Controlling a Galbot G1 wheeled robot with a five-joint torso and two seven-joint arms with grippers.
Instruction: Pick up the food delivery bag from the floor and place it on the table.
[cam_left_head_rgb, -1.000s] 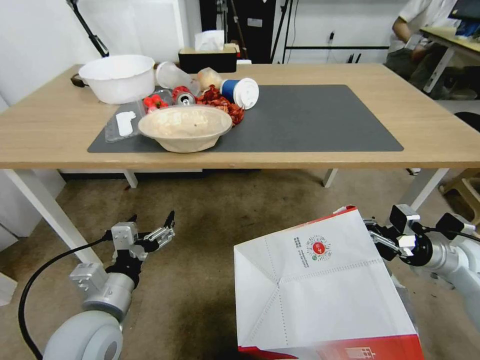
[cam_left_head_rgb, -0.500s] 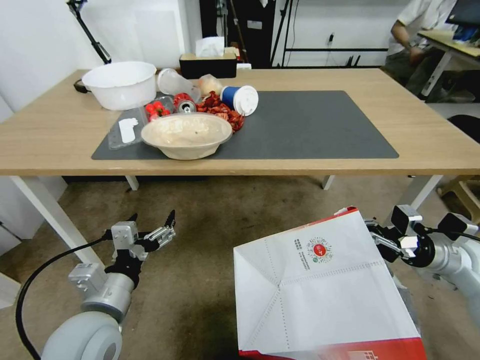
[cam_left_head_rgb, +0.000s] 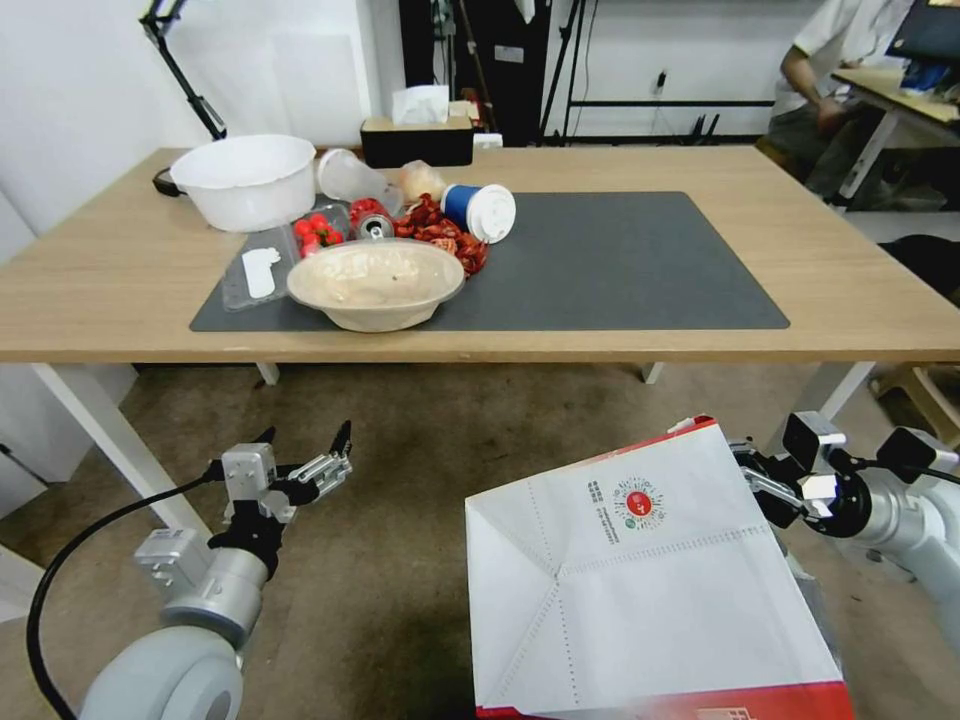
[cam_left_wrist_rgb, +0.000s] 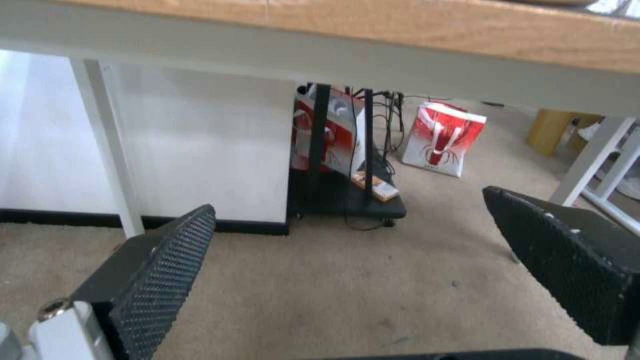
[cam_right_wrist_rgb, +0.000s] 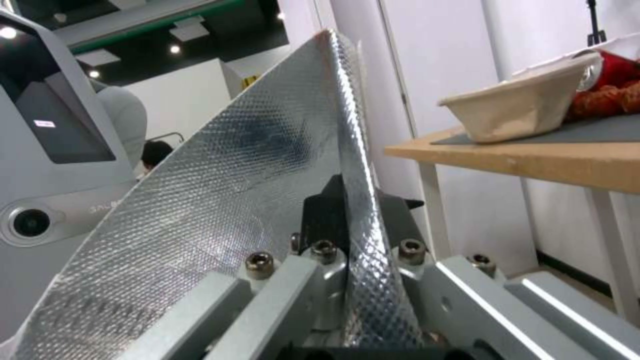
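In the lower right of the head view, the food delivery bag (cam_left_head_rgb: 640, 590) is held tilted above the carpeted floor (cam_left_head_rgb: 420, 520), below the desk (cam_left_head_rgb: 120, 290). The right wrist view shows the right gripper (cam_right_wrist_rgb: 347, 200) clamped on its foil-lined edge. The left gripper (cam_left_head_rgb: 305, 450), lower left, is spread open and empty.

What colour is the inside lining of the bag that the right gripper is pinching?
Silver foil with an embossed diamond pattern, clearest in the right wrist view.
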